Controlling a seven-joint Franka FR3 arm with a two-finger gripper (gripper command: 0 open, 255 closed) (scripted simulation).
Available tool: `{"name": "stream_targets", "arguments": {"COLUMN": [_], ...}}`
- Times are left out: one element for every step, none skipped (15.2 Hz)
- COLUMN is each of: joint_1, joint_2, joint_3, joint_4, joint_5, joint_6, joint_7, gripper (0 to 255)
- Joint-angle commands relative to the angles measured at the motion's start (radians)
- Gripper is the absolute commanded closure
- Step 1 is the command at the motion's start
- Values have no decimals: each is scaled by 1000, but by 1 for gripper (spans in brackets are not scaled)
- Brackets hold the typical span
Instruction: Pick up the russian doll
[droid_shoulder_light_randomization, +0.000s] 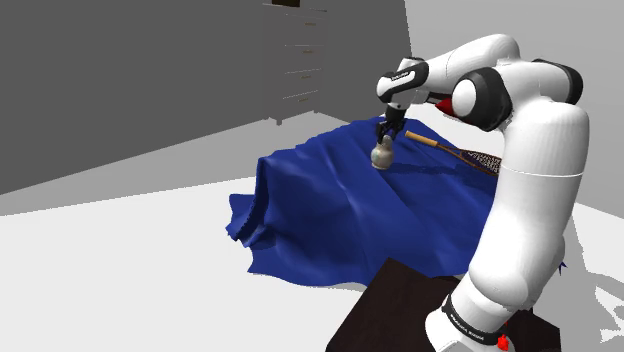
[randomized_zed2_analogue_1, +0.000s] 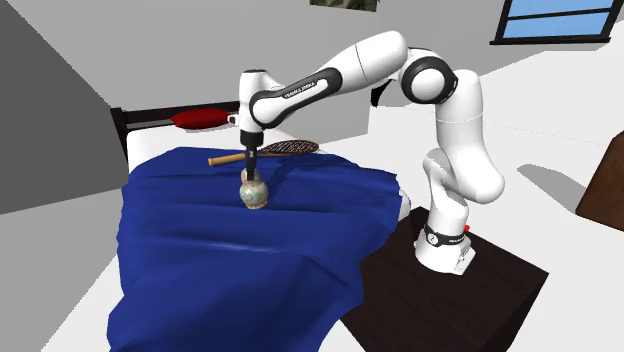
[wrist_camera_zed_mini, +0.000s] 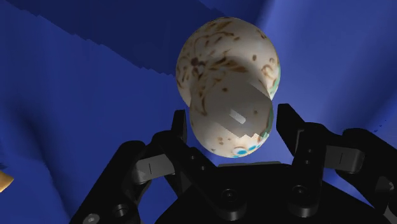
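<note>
Shoulder view: right of centre in the upper half, the gripper (droid_shoulder_light_randomization: 390, 135) stands over the russian doll (droid_shoulder_light_randomization: 382, 154) on the blue bedspread (droid_shoulder_light_randomization: 330, 215).

Second exterior view: the doll sits upright left of centre, with a racket (randomized_zed2_analogue_1: 283, 149) just behind it.

Wrist view: the fingers (wrist_camera_zed_mini: 180, 130) stand open around the speckled doll's narrower head.

The grasp is not made yet. Next comes closing the fingers on the doll, before any lift.

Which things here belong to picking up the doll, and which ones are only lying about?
For the job: cream speckled russian doll; all-black two-finger gripper, open around the doll's narrower end.

Lying about: wooden-handled racket; red cushion; crumpled blue blanket under the doll; grey chest of drawers.
</note>
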Motion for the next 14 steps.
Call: {"name": "stream_targets", "arguments": {"joint_1": [1,2,2,2,3,3,3,3,2,2,2,1,1,1], "joint_2": [-10,-14,-17,-20,-23,-26,-29,-31,-33,-35,-36,-38,-38,-38], "joint_3": [-3,-4,-5,-6,-6,-7,-8,-9,-9,-10,-11,-11,-11,-11], "joint_4": [14,23,33,42,52,62,72,83,94,105,117,129,130,130], "joint_5": [-6,-9,-11,-14,-16,-18,-19,-21,-23,-24,-25,-26,-27,-27], "joint_6": [-23,-35,-47,-59,-72,-84,-97,-109,-122,-135,-147,-160,-162,-162], "joint_7": [3,5,6,7,9,10,11,12,13,13,14,15,15,15], "gripper": [255,255,255,255,255,255,255,255,255,255,255,255,255,255]}}
